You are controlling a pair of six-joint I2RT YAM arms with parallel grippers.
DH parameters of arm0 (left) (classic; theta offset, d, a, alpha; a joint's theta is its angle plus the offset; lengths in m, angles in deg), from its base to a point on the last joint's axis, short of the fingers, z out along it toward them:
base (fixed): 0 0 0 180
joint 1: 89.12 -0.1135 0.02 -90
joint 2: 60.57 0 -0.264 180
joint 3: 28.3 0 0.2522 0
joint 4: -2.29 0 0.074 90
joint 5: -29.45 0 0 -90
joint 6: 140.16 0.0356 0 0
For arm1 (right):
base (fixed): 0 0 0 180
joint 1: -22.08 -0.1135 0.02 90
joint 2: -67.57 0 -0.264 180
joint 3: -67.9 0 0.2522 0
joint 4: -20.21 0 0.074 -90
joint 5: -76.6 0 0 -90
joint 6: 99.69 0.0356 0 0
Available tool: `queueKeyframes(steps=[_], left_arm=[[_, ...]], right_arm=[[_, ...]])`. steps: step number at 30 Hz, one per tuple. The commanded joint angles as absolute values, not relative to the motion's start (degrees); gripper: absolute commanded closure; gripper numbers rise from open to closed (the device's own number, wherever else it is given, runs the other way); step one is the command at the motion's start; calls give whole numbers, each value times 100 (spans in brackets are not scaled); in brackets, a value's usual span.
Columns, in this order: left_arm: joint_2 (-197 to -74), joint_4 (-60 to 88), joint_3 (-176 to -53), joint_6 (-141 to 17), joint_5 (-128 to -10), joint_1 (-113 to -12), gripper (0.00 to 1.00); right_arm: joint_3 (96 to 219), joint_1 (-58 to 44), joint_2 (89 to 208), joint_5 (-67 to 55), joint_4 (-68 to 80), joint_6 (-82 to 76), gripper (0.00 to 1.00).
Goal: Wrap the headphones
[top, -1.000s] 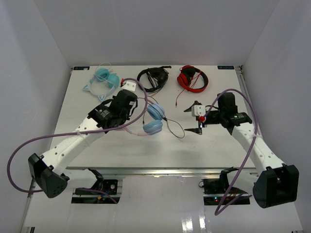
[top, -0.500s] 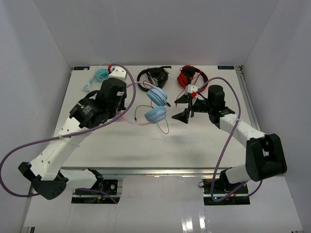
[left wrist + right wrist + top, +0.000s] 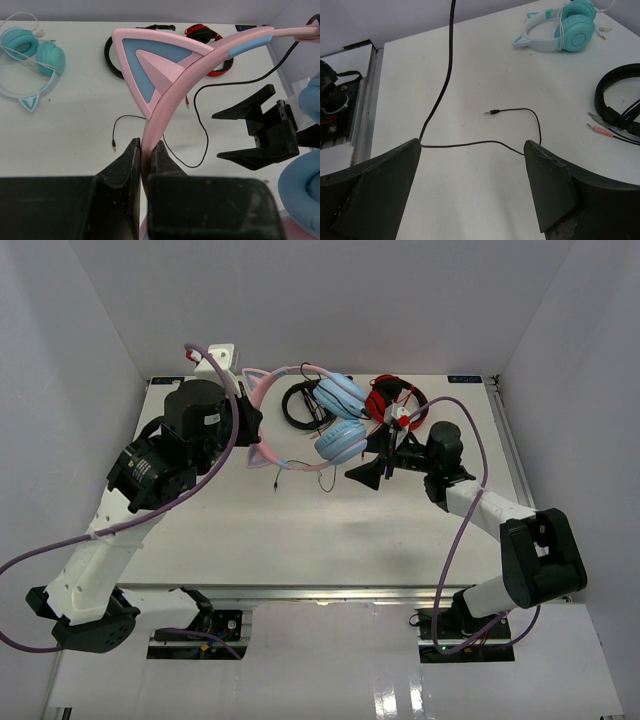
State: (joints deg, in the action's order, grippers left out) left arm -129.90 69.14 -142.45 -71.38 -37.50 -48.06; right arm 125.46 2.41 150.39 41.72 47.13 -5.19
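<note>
Pink headband and pale blue ear cups marked the headphones [image 3: 341,443], which hung in the air over the middle of the worktop's [image 3: 300,530] far edge, lifted clear of its white surface. The left pincer [image 3: 146,150] had its two black fingers closed tightly on the pink band just below one cat ear, and the band [image 3: 170,85] arched up and away from it towards the right. In the overhead view the ear cups hung in front of the black headphones [image 3: 297,402] and the red headphones [image 3: 398,400], both lying at the far edge. The teal headphones [image 3: 37,55] lay near the far left corner. The thin black cable [image 3: 470,145] dropped from the raised set and trailed across the worktop, its plug [image 3: 492,112] lying free on the surface. The right pincer [image 3: 472,150] stood wide open a little right of the worktop's middle, just beside the ear cups, gripping nothing. From its own camera the cable ran across the gap between its fingers; whether it touched them could not be told.
</note>
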Motion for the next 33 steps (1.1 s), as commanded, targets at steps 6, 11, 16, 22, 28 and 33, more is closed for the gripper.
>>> queueKeyframes(steps=[6,11,16,22,28,33], left_arm=[[-13182,6348,-14952,-7577,-4110,-4790,100],[-13281,6316,-15130,-7679,-4008,-4790,100],[-13324,6203,-15209,-7757,-4050,-4790,100],[-13475,6117,-15421,-7951,-3736,-4794,100],[-13484,5795,-15511,-8405,-3251,-4790,100],[-13679,5674,-15550,-8737,-3324,-4797,100]], right_arm=[[12678,-223,14867,3494,5506,895,10],[12579,-288,14966,3765,6195,1393,10],[12679,-426,15090,3727,6463,1516,10],[12937,-754,15736,3066,6315,1567,9],[12644,-768,16091,2556,7124,1585,4],[12746,-793,16695,2652,8481,2112,0]])
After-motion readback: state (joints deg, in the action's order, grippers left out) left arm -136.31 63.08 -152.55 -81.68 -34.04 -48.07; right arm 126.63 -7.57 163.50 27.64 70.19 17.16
